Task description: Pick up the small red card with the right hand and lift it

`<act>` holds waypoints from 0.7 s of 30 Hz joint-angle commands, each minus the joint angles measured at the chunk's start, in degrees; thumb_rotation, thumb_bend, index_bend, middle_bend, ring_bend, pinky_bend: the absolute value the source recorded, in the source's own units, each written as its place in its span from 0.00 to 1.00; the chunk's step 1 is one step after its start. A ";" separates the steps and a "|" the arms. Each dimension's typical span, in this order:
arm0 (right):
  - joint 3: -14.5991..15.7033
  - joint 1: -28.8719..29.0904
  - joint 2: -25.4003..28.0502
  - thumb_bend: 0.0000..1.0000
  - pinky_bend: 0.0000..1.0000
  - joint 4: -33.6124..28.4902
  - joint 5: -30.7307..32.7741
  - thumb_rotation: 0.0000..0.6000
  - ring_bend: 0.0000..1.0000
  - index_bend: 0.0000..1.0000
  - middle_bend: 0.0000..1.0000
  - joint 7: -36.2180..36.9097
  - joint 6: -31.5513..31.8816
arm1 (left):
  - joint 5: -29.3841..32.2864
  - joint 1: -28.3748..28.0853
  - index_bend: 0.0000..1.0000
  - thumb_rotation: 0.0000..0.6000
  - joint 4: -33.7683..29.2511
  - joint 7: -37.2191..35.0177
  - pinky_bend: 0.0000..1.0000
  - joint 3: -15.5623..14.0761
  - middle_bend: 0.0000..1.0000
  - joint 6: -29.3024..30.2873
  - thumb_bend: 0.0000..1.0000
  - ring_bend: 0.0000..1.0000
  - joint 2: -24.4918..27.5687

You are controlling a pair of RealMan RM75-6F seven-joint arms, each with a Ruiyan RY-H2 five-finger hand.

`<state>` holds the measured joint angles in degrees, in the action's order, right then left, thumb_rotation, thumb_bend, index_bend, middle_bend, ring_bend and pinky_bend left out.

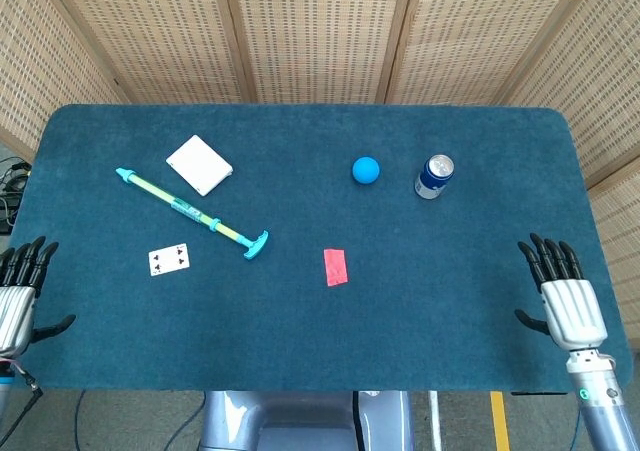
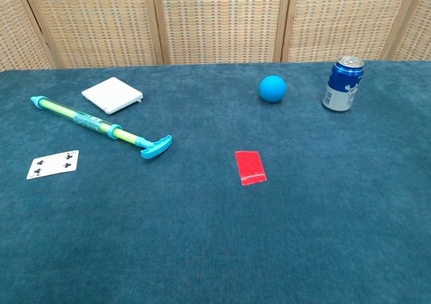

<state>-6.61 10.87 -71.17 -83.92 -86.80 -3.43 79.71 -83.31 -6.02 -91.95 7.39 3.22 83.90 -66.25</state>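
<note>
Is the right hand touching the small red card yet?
Apart. The head view shows the right hand near the table's right edge, bare cloth between it and the small red card.

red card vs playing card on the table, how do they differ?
The red card is plain red; the playing card is white with black club pips. The red card looks smaller and narrower than the playing card. The red card lies near the table's middle, long side running away from the robot; the playing card lies far to the left, long side running across. Both lie flat on the blue cloth, untouched by either hand.
</note>
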 commanded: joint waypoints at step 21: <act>-7.19 17.12 -14.99 0.16 0.00 -9.41 12.98 1.00 0.00 0.03 0.00 -9.40 -17.51 | 3.65 -1.06 0.00 1.00 2.57 -1.15 0.00 0.99 0.00 -3.16 0.07 0.00 -0.96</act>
<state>-13.78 26.85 -84.25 -92.36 -75.11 -11.15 62.97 -79.65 -7.07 -89.39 6.26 4.21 80.76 -67.20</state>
